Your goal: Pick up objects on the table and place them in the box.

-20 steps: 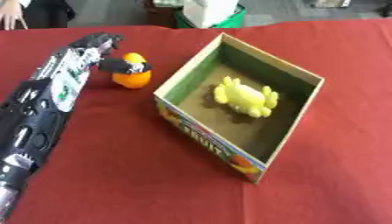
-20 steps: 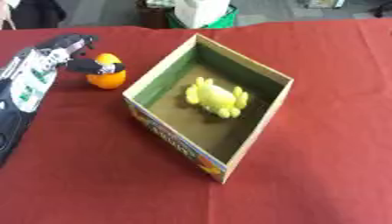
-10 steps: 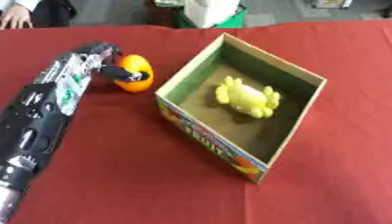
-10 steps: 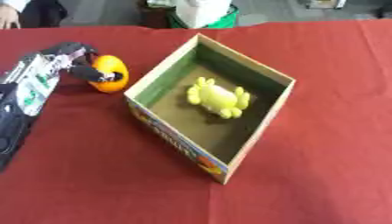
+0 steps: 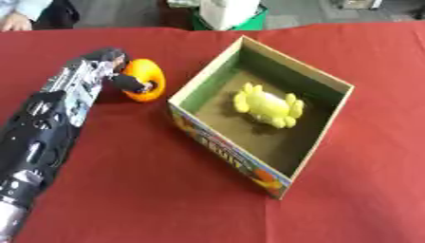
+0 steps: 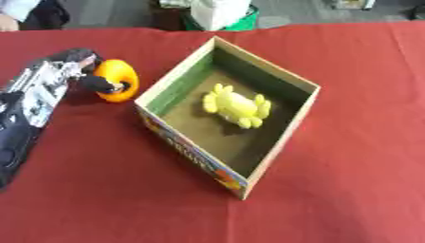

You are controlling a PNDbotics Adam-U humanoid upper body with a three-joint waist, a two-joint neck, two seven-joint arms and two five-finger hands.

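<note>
An orange rounded object (image 5: 146, 79) is on the red table just left of the cardboard box (image 5: 222, 142). My left hand (image 5: 106, 66) comes in along the left side, its fingers and thumb curled round the orange object. The object still rests on the cloth. Inside the box lies a yellow crab-shaped toy (image 5: 267, 105) on the brown floor. My right hand shows in neither view.
The red tablecloth (image 5: 348, 204) stretches wide to the right of and in front of the box. A white and green item (image 5: 226, 12) stands beyond the table's far edge. A person's hand (image 5: 15, 21) rests at the far left edge.
My left hand has lowered and closed round the orange object. The crab toy and the box stay put.
</note>
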